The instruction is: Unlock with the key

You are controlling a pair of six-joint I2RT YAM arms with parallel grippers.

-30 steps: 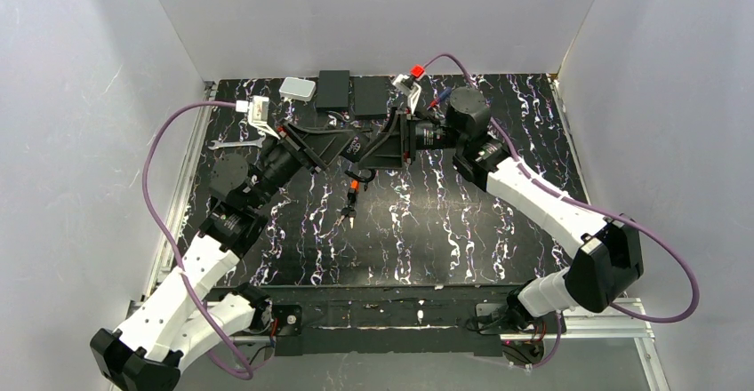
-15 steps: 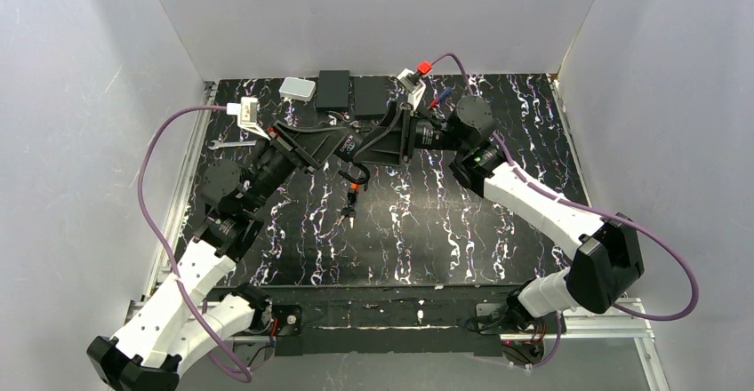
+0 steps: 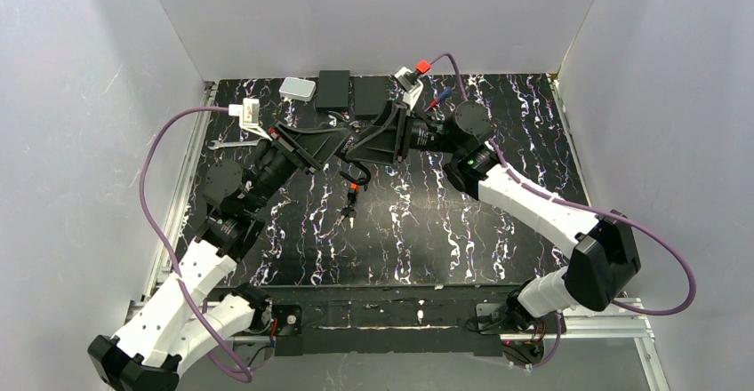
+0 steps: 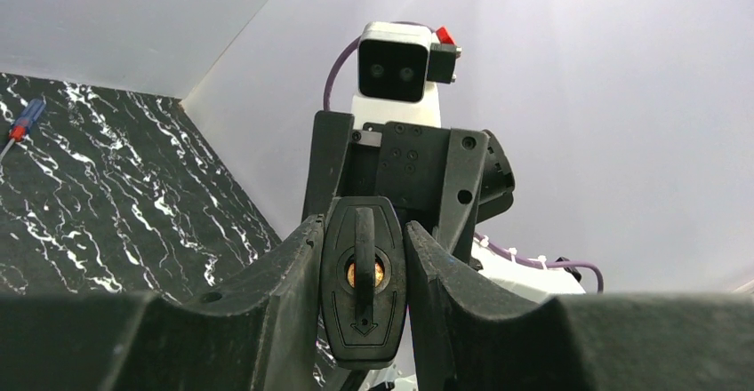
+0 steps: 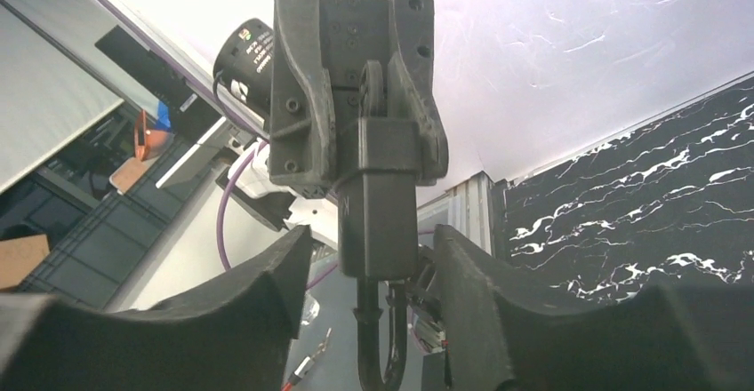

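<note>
The left hand (image 4: 364, 228) is clamped on the black padlock (image 4: 363, 320) at its keyway end; the right hand (image 5: 371, 238) has its fingers (image 5: 276, 293) apart around the shackle end. The key (image 3: 353, 187) sits at six o'clock below them, ungripped, so I judge the lock merely presented: next, fetch the key and align its blade with the keyway. Only a moulded arrow (image 4: 364, 326) shows, with no readable lettering.

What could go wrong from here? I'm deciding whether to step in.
The black padlock sits in mid-air between the left pincer and right pincer; a slip would likely drop it. The tiny orange-red-and-black key lies loose on the table below.
</note>
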